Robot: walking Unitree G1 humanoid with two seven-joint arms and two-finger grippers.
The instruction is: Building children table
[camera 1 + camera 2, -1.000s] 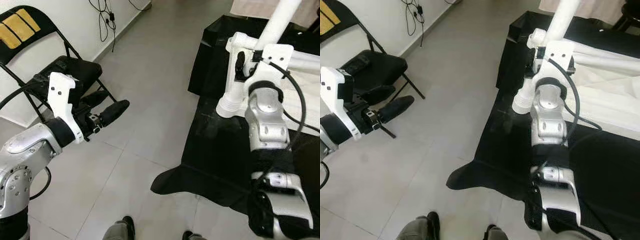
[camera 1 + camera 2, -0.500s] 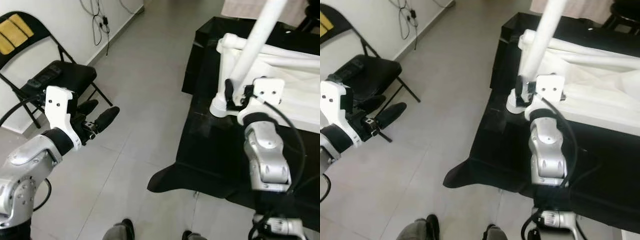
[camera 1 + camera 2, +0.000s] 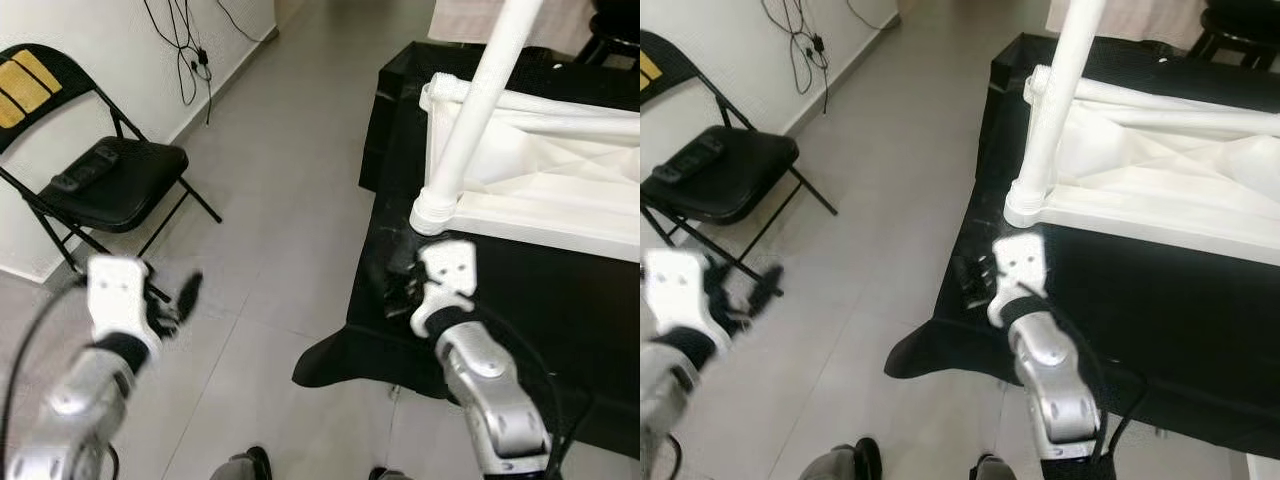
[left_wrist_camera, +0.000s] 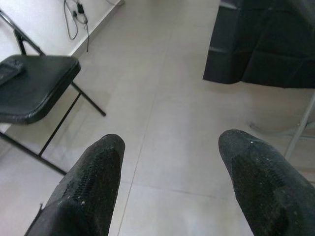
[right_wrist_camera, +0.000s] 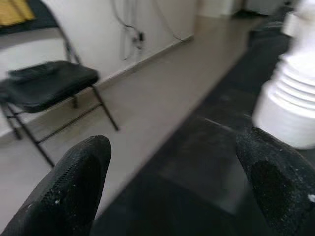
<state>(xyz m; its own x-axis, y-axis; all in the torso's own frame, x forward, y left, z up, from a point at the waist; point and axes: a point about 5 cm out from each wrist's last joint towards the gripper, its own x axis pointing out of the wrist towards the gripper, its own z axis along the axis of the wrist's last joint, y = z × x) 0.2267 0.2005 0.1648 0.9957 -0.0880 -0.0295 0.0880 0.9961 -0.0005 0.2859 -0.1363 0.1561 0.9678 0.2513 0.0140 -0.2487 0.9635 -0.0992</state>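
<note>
I see open tiled floor [image 3: 290, 200] at twelve o'clock; the folding chair [image 3: 105, 180] blocks ten o'clock, the white table frame [image 3: 520, 190] on black cloth [image 3: 560, 300] blocks two.

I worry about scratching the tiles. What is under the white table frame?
A black cloth lies under the white table frame, spreading past its corner leg socket toward the right hand. What is beneath the cloth is covered; grey floor tiles show beside it.

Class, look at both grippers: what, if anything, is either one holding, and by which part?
Nothing is held. The left gripper is open over the floor, and the right gripper is open beside the white table leg.
</note>
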